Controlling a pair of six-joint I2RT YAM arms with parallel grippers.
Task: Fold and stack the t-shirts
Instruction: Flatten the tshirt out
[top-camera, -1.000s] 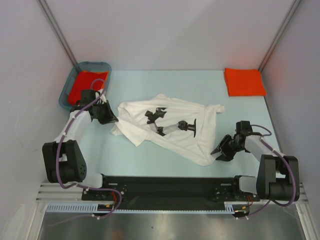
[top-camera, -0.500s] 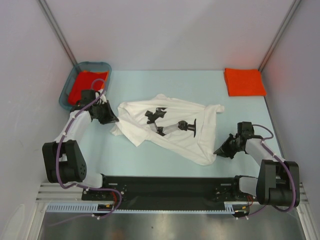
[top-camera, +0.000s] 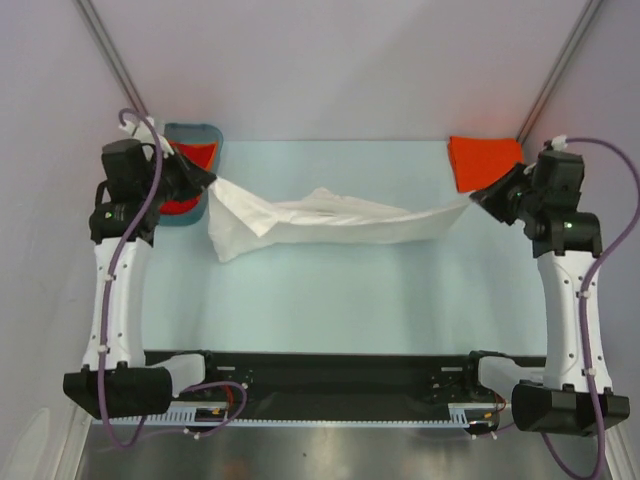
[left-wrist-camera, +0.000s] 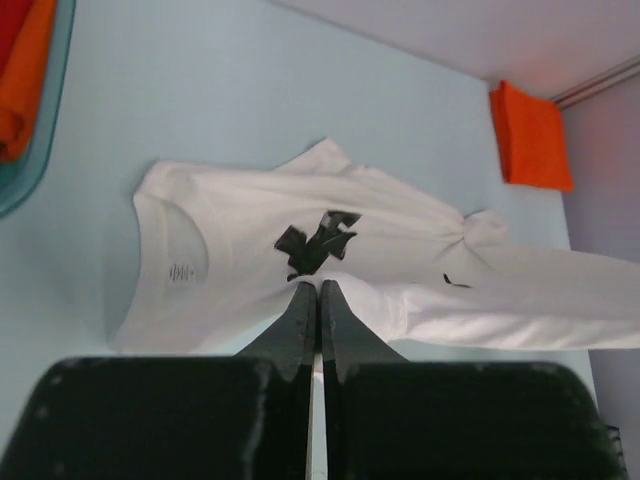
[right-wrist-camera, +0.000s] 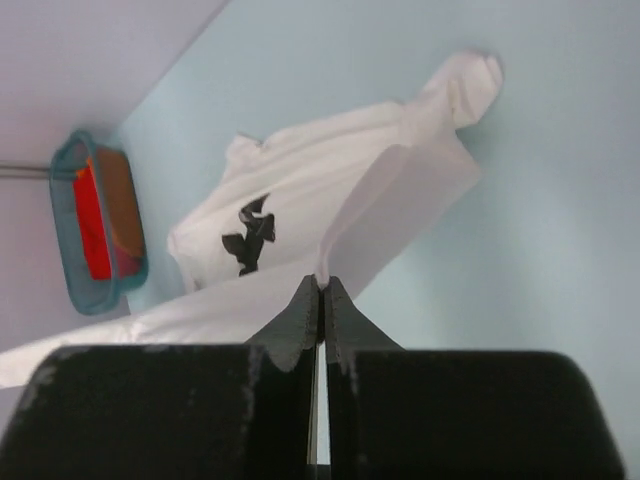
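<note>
The white t-shirt (top-camera: 330, 218) hangs stretched between both raised grippers above the table. My left gripper (top-camera: 210, 181) is shut on its left edge, my right gripper (top-camera: 474, 199) is shut on its right edge. The shirt's black print (left-wrist-camera: 315, 240) shows in the left wrist view and in the right wrist view (right-wrist-camera: 248, 234). A folded orange-red t-shirt (top-camera: 487, 160) lies at the back right, partly behind my right gripper. More orange-red cloth (top-camera: 190, 170) lies in the teal basket (top-camera: 205, 135).
The teal basket stands at the back left corner, partly hidden by my left arm (top-camera: 120, 260). Grey walls close in the pale blue table (top-camera: 350, 300) at the back and both sides. A black rail (top-camera: 320, 375) runs along the near edge.
Both arms rose from low on the table to high at the back corners. The white t-shirt, crumpled on the table before, is now lifted and stretched between them.
</note>
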